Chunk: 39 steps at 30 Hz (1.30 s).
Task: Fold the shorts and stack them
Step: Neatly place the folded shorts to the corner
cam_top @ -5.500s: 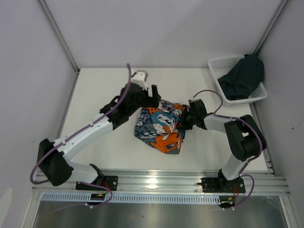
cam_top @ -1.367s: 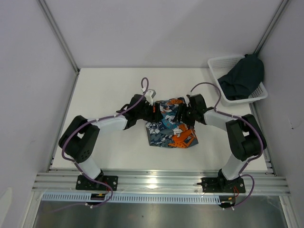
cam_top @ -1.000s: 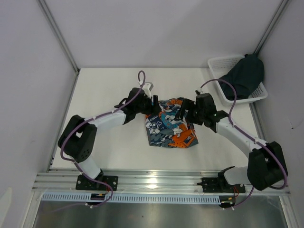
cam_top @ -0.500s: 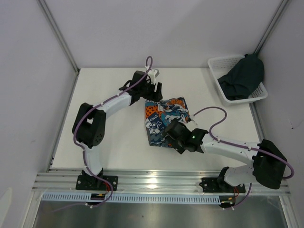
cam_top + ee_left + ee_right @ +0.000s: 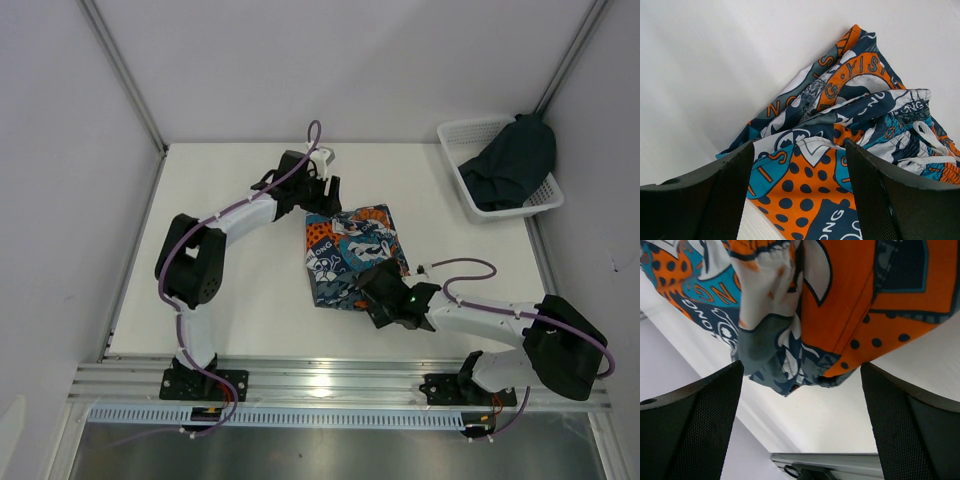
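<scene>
Top external view: the folded pair of shorts in a busy orange, teal, white and navy print with lettering (image 5: pixel 352 255) lies near the middle of the white surface (image 5: pixel 230 290), a rough square turned at a slant. My left pincer (image 5: pixel 324 193) sits at the bundle's far left corner, and my right pincer (image 5: pixel 370 295) sits low at its near right edge.

My left wrist camera shows my left fingers (image 5: pixel 725 200) spread well apart with nothing between them. The printed cloth and its white drawstring lie just ahead of the tips. My right wrist camera shows that pincer stretched as wide as it goes and gripping nothing, with the bunched orange and navy edge of the bundle centred in the gap and touching neither finger.

The plain dark navy-teal shorts (image 5: pixel 515 160) lie heaped in the white mesh plastic basket (image 5: pixel 462 135) at the far right corner, well apart from the printed pair.
</scene>
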### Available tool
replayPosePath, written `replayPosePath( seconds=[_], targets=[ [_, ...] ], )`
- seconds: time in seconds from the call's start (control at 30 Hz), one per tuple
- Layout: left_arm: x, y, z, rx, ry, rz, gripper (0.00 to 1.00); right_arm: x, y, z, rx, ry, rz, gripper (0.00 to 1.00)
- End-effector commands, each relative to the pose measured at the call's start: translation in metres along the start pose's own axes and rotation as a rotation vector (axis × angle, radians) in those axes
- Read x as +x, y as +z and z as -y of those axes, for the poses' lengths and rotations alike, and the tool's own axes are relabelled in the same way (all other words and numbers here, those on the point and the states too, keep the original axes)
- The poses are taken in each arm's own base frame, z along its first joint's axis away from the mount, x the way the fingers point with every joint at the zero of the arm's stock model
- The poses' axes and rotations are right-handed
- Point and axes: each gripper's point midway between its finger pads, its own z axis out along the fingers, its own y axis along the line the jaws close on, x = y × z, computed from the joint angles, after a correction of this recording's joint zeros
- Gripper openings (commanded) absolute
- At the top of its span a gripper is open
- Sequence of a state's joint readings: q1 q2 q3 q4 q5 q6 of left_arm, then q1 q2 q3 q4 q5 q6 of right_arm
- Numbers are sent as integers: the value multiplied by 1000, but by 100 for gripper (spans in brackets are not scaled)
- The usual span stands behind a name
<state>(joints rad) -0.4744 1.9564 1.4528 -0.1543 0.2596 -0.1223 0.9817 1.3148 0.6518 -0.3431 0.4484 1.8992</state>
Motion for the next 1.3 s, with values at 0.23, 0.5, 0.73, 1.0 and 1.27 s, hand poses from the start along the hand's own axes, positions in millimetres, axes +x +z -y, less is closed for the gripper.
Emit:
replayPosePath(
  seconds=[0.23,0.5,0.73,1.0,1.27],
  targets=[
    [-12,-6,-1,-2,28,37,76,-18,29,-25,-29,106,38,97],
    [-10,-14,-3,-26,14,35,76,-38,44,4,101,-16,55,53],
    [-3,-24,-4,-37,7,43,76,-96,29,-11,33,-438,48,4],
    [4,-26,-1,-23,-10,46,77,-120,56,-29,110,-965,-63,7],
    [-3,-9,2,-7,13,48,83,-132,79,-61,71,-1139,-8,42]
  ],
)
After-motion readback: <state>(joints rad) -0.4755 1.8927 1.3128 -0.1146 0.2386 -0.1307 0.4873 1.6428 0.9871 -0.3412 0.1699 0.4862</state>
